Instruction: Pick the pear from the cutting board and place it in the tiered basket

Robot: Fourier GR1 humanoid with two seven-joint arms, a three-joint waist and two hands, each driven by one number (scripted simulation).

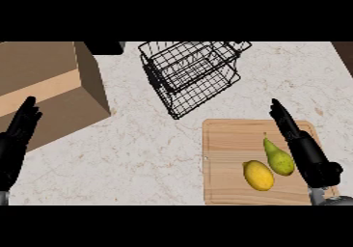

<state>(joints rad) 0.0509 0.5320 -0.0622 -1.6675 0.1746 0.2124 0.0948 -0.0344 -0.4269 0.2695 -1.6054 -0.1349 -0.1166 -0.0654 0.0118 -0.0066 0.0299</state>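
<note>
right hand (pixel 309 155) open beside the pear (pixel 279 157), nothing lifted yet

at 4 o'clock the pear lies on the cutting board (pixel 225 140), stalk toward 12, with the right hand's fingers straight along its 3 o'clock side, not curled round it. the grasp, lift and carry to the tiered basket (pixel 190 72) at 12 o'clock all look left to do. a yellow fruit (pixel 258 175), just beside the pear at its 7 o'clock, seems the likeliest thing to get nudged. left hand (pixel 14 142) rests open at 9 o'clock, by a brown box (pixel 44 91) on the pale surface (pixel 137 144).

Marble counter (pixel 137 144) bears a cutting board (pixel 229 140), tiered basket (pixel 190 77) and brown box (pixel 51 91).
</note>
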